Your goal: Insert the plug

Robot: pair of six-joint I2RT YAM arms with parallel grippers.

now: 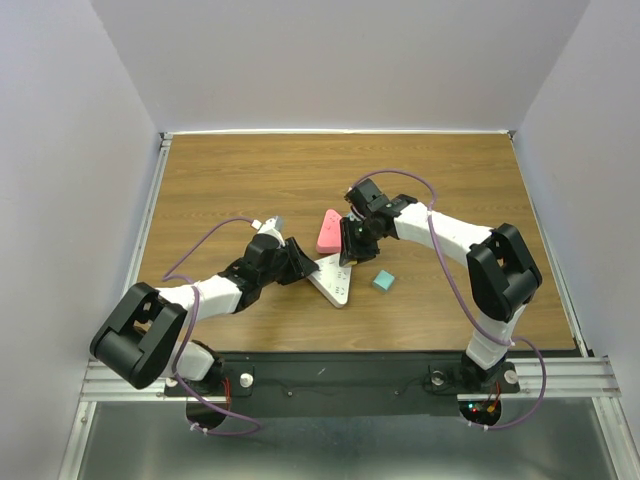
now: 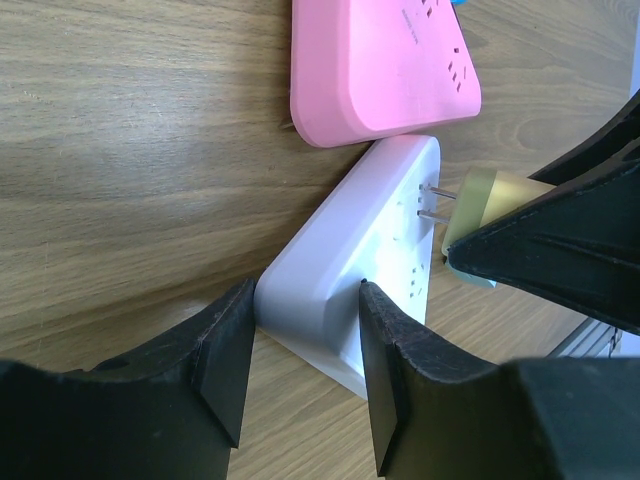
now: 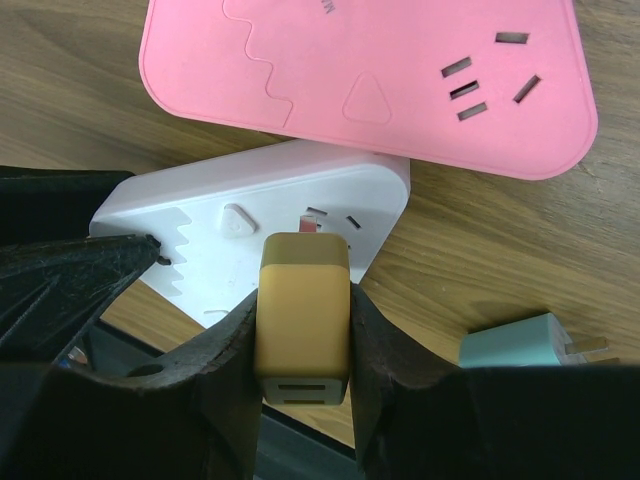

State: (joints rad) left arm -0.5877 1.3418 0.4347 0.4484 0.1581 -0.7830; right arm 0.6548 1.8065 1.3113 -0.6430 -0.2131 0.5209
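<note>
A yellow plug (image 3: 302, 310) sits clamped between the fingers of my right gripper (image 3: 302, 298). Its two metal prongs (image 2: 437, 200) point at the socket face of a white power strip (image 2: 345, 245) and their tips reach that face, while the plug body (image 2: 492, 200) stands off from it. My left gripper (image 2: 305, 305) is shut on the narrow end of the white strip (image 1: 335, 281), one finger on each side. From above, the right gripper (image 1: 350, 248) hangs over the strip's far end and the left gripper (image 1: 300, 263) is at its left.
A pink power strip (image 1: 329, 230) lies flat, touching the white strip's far corner, sockets up (image 3: 380, 70). A teal plug (image 1: 382, 281) lies loose on the wooden table (image 1: 250, 180) just right of the white strip, also in the right wrist view (image 3: 520, 345).
</note>
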